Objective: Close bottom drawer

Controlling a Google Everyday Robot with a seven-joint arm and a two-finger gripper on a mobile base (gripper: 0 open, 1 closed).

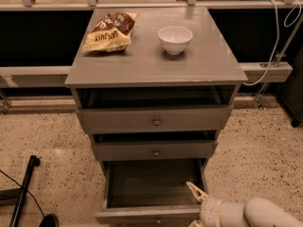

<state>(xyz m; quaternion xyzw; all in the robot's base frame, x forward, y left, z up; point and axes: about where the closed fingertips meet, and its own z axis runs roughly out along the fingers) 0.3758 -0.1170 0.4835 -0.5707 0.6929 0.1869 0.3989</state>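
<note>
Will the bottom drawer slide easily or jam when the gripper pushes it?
The bottom drawer looks empty, so probably light. The gripper sits at its front right corner; an off-centre push might skew and bind it.

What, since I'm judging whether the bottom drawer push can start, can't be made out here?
All camera view:
- bottom drawer: front's lower part cut off by the bottom edge.
- gripper, at the drawer's right front corner: of its fingers, the lower is mostly cut off by that edge; contact unclear.
- middle drawer: inside hidden by the top drawer above.
</note>
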